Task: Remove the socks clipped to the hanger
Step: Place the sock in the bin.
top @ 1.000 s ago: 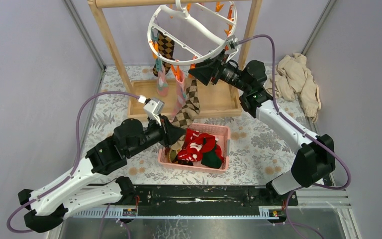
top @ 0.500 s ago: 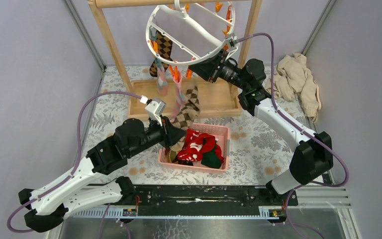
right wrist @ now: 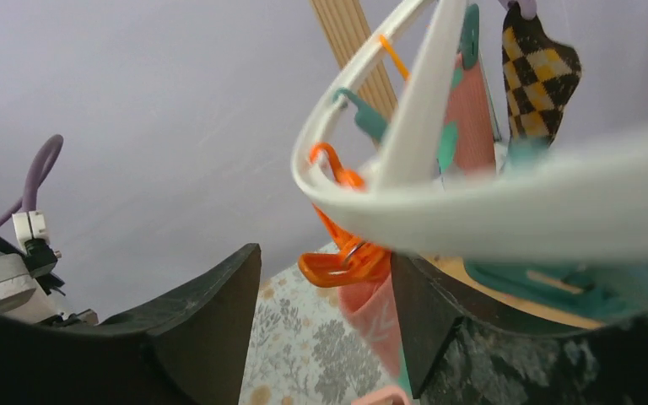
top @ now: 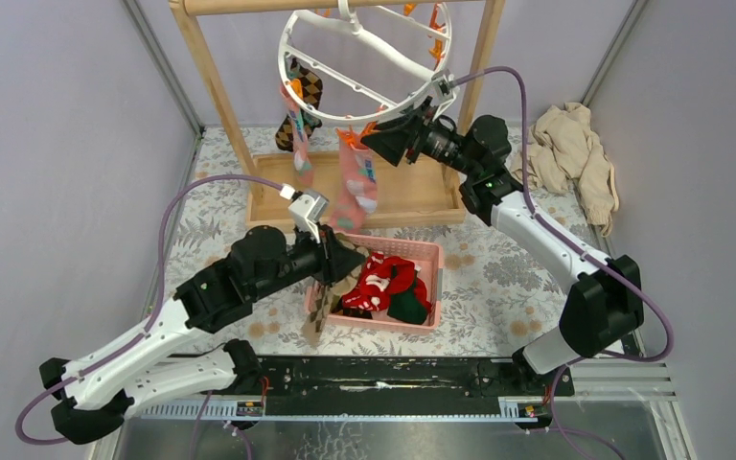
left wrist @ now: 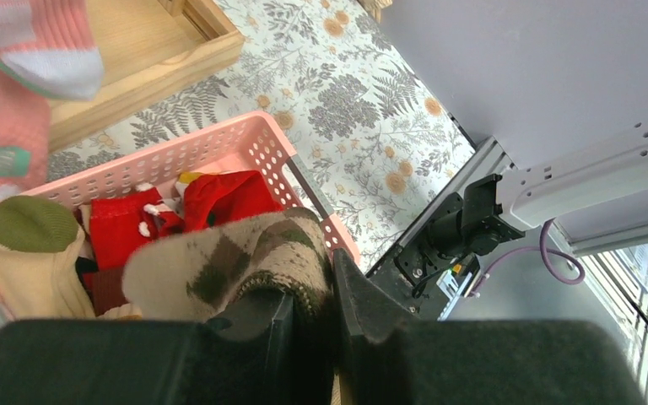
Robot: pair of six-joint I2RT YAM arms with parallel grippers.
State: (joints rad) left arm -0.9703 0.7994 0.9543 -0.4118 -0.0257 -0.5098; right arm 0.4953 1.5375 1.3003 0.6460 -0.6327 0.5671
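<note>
Left gripper point(left wrist: 314, 297) clamps argyle sock point(left wrist: 219, 261) over pink basket point(left wrist: 219, 150).

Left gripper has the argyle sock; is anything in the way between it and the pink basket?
Nothing visible does. The left gripper holds the argyle sock at the pink basket's left edge. The basket is open-topped, with only red socks and a few others lying inside.

fingers point(right wrist: 211, 329) apart | orange clip point(right wrist: 337, 263) between them | hanger ring point(right wrist: 472, 221) above | checked sock point(right wrist: 542, 76) hanging
</note>
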